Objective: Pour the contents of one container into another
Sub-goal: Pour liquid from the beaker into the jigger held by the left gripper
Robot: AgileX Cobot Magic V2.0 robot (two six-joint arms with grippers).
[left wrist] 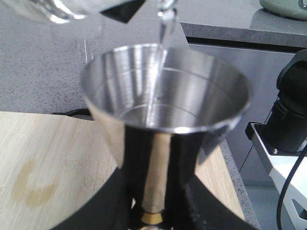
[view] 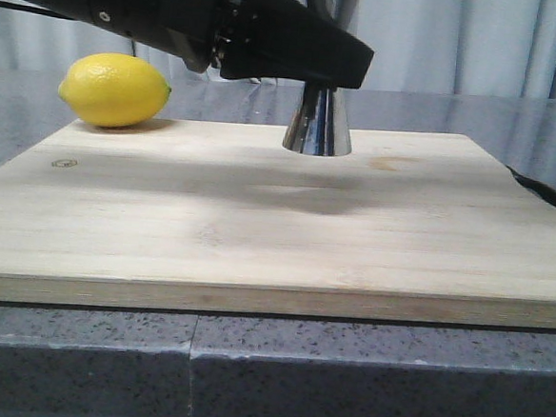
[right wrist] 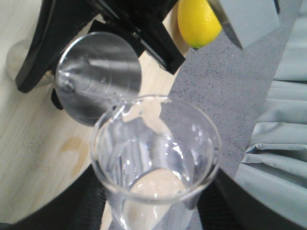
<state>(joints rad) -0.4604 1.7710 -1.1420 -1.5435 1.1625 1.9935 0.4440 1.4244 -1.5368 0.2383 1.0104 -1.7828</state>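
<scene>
Right now the glass beaker (right wrist: pixel 156 165) is tipped with its pouring lip over the rim of the steel jigger (right wrist: pixel 98 76), and in the left wrist view a thin clear stream (left wrist: pixel 160 43) falls from the beaker (left wrist: pixel 57 8) into the jigger's upper cup (left wrist: pixel 165 91), where a little liquid already lies at the bottom. The beaker sits between the dark fingers of the right gripper (right wrist: pixel 156 211), closed around its lower body; clear liquid shows inside it, pooled toward the lip.

The jigger is held upright above the wooden board (view: pixel 257 236), its flared base (view: pixel 318 125) clear of the wood in the front view. The left gripper (left wrist: pixel 153 211) is closed on the jigger's narrow waist, with the gold band (left wrist: pixel 153 218) showing between its 2 black fingers (left wrist: pixel 108 206). In the front view the black arm (view: pixel 224 19) reaches in above the board and hides the narrow middle of the jigger.

A yellow lemon (view: pixel 114 89) lies on the board's far corner, well apart from the left gripper and on the side away from the pour. A pale brown stain (left wrist: pixel 29 189) marks the wood near the jigger's base. The board rests on a grey speckled counter (view: pixel 267 370), with grey curtains (view: pixel 481 41) behind.
</scene>
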